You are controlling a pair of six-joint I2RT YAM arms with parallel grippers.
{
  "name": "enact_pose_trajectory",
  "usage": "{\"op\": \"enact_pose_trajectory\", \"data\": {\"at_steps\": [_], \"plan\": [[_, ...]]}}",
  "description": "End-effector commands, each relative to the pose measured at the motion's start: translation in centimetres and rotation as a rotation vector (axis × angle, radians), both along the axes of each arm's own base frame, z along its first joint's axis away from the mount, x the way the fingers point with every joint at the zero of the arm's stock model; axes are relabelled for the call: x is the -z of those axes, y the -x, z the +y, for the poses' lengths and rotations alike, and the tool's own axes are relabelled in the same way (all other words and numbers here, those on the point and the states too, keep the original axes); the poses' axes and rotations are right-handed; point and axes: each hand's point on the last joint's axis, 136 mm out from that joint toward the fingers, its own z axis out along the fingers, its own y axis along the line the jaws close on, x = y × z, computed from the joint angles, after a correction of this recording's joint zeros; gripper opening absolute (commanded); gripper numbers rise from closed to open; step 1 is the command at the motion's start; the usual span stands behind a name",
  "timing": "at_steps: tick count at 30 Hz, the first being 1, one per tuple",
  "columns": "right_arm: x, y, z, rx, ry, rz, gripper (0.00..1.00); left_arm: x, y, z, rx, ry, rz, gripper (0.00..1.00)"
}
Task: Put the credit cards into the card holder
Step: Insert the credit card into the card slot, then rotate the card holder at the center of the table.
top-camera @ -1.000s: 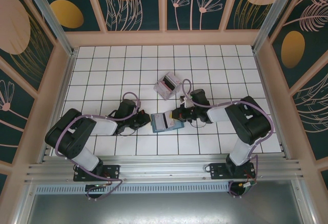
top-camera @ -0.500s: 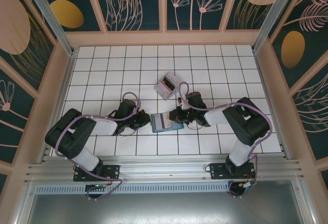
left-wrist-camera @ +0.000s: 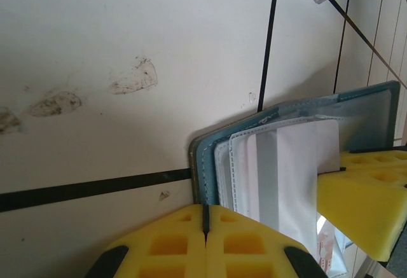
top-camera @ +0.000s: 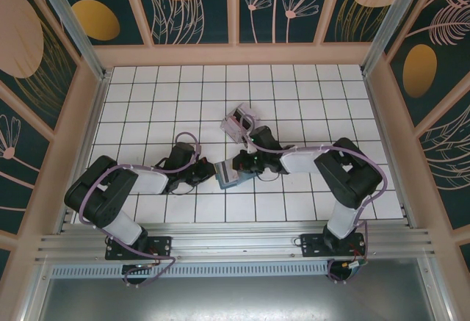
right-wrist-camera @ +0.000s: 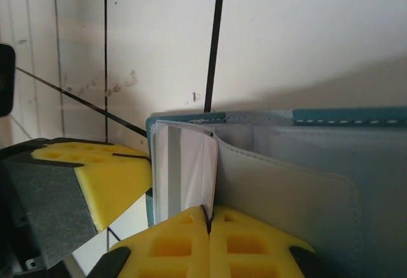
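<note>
**A:** Which step was the robot on?

**B:** Insertion, by the look of it. The right gripper [right-wrist-camera: 208,226] had its jaws pressed together on the near edge of a credit card [right-wrist-camera: 189,166]. The card stood straight ahead of its fingertips, partly inside a pocket of the card holder [right-wrist-camera: 318,170].

**A:** And the other arm?

**B:** The left gripper [left-wrist-camera: 205,226] was closed too. It pinched the holder's teal cover at the corner directly in front of its pads, seemingly to steady it. The right gripper's yellow finger [left-wrist-camera: 362,195] sat just to its right, close beside the pockets.

**A:** How did the holder look?

**B:** It lay open on the tiled table [left-wrist-camera: 127,36], teal outside and paler grey-blue inside, with stitched slots layered one behind another. The card was pale and thin, and part of it stuck out of its slot.

**A:** What did the next move call for?

**B:** Probably a short push along the slot to seat the card, then a release that didn't drag it back out. More cards seemed to wait in the clear box [top-camera: 239,121], off to the right gripper's side and apart from the holder.

**A:** Any risk?

**B:** The card could catch on a stitched lip, or the holder could slip.
</note>
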Motion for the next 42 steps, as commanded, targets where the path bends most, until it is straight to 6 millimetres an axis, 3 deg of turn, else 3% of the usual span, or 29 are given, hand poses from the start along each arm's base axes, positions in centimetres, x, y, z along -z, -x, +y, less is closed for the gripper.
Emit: {"op": "enact_pose_trajectory", "data": {"at_steps": [1,7,14,18,20,23,26,30,36,42], "plan": [[1.8,1.1,0.3,-0.073,0.122,-0.025,0.14,1.8,2.4,0.2,0.035,-0.035,0.079,0.04],[-0.5,0.1,-0.8,-0.061,0.167,-0.095,0.33,1.0,2.0,0.8,0.013,-0.070,0.050,0.05],[-3.8,-1.4,-2.3,-0.036,0.189,-0.166,0.36,-1.5,0.6,1.2,0.006,-0.132,-0.002,0.08],[-4.9,-1.4,-4.1,0.006,0.170,-0.163,0.36,-4.0,-0.9,2.0,-0.028,-0.181,-0.058,0.14],[-4.8,-1.0,-5.3,0.030,0.160,-0.149,0.36,-5.1,-2.0,2.4,-0.050,-0.197,-0.091,0.24],[-4.3,0.0,-7.1,0.066,0.137,-0.113,0.29,-5.6,-4.2,2.3,-0.041,-0.212,-0.118,0.27],[-3.0,1.5,-8.5,0.082,0.129,-0.059,0.20,-5.0,-6.4,1.2,0.011,-0.226,-0.118,0.22],[-1.1,3.6,-9.2,0.079,0.124,0.007,0.18,-3.9,-7.8,-0.7,0.087,-0.220,-0.097,0.14],[1.0,3.4,-8.9,0.095,0.127,0.026,0.18,-1.4,-4.9,-0.6,0.119,-0.194,-0.018,0.10],[0.8,0.1,-6.3,0.063,0.124,-0.025,0.18,-0.2,0.1,-0.7,0.130,-0.159,0.042,0.10]]}}
